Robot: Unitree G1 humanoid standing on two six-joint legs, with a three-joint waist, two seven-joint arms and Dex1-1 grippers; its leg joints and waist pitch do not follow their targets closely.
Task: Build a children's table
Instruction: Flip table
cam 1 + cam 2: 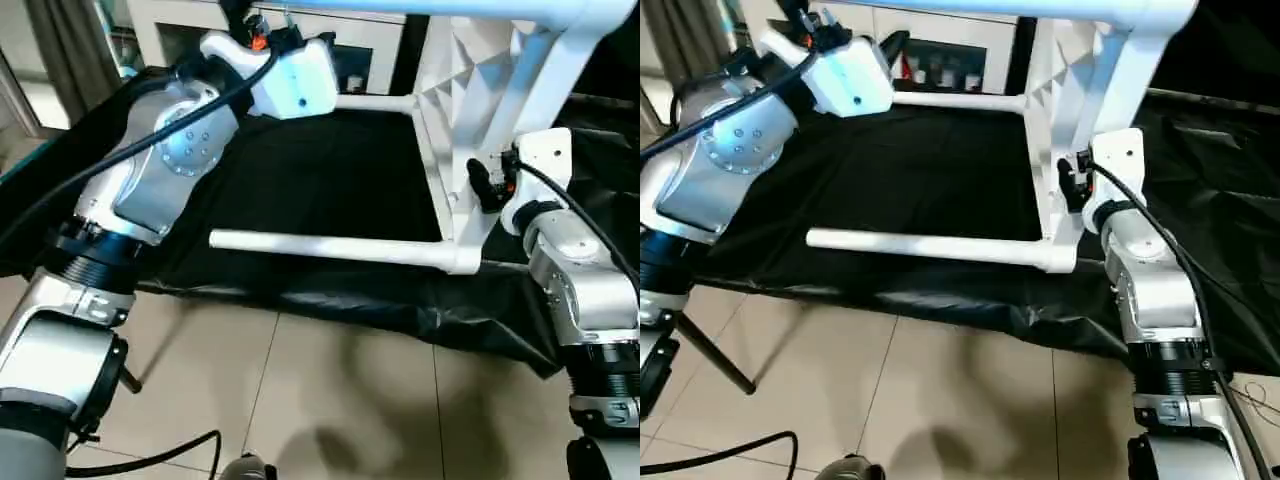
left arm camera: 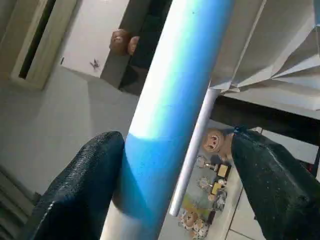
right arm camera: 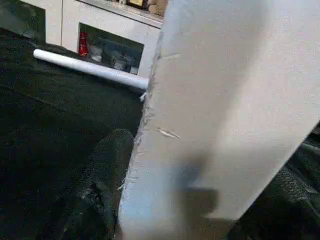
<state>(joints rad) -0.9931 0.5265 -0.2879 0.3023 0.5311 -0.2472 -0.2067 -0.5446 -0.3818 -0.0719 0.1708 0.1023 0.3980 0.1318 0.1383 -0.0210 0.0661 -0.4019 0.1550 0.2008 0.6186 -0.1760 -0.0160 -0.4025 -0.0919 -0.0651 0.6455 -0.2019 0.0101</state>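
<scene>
My left tool [image 2: 175, 185] stands wide, its two black fingers [image 2: 80, 190] straddling an upper leg [image 2: 175, 100] of the children's table without clamping it; one pad lies against the tube, the other stands well clear. That leg runs level, high across the head views, its long axis from my left side toward my right, where it meets the tabletop [image 1: 470, 90].

My right tool [image 1: 485, 185] is closed about the tabletop's edge [image 3: 220, 110], holding the slab up on its side, ribbed underside facing my left arm. So the table sits to my right on the black-draped counter [image 1: 320, 190], with its legs reaching out level toward my left. A lower leg [image 1: 330, 247] hangs just above the cloth and another [image 1: 375, 102] lies farther back.

The left arm is the one at the free legs; I judge the next move turns on closing across that upper tube, square to its length.
</scene>
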